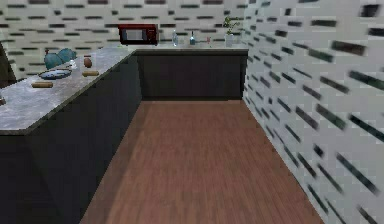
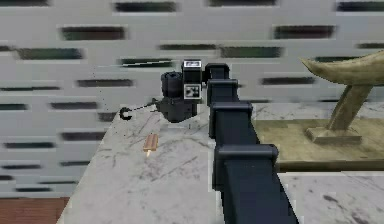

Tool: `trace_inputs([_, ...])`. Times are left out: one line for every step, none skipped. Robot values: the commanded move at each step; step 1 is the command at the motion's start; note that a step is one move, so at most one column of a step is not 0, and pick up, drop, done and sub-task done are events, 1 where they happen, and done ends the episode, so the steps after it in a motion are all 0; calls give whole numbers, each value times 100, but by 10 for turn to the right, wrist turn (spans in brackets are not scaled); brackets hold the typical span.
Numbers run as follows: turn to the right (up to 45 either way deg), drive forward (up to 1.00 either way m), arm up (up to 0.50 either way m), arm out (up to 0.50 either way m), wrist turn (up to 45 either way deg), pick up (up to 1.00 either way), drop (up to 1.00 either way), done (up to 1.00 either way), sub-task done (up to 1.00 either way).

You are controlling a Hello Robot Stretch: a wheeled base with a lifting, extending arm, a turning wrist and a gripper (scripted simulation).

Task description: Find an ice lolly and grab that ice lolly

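One dark arm (image 2: 235,150) reaches out over a pale marble worktop (image 2: 120,185). At its far end sits the gripper (image 2: 133,111), thin fingers (image 2: 142,107) pointing toward the arm side view's left, with a tiled wall (image 2: 80,60) behind. Just nearer than those fingers, lying flat on the marble, there's a slim orange-and-tan stick (image 2: 150,143) — the right shape and colour for an ice lolly. I can't tell whether the gripper is above it or beside it, but it holds nothing, and how the jaws stand can't be made out from here. To the right of the arm stands a beige curved sculpture (image 2: 348,95) on its base. Looking ahead now: a wooden floor (image 1: 200,160) runs between a dark-fronted counter (image 1: 70,140) on the left and a patterned wall (image 1: 320,90) on the right — a red microwave (image 1: 138,34), a teal pot (image 1: 58,58) and a plate (image 1: 55,74) sit up on that counter.
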Motion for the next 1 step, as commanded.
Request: trace_inputs([0,0,-16,0,0,0,0,0,0])
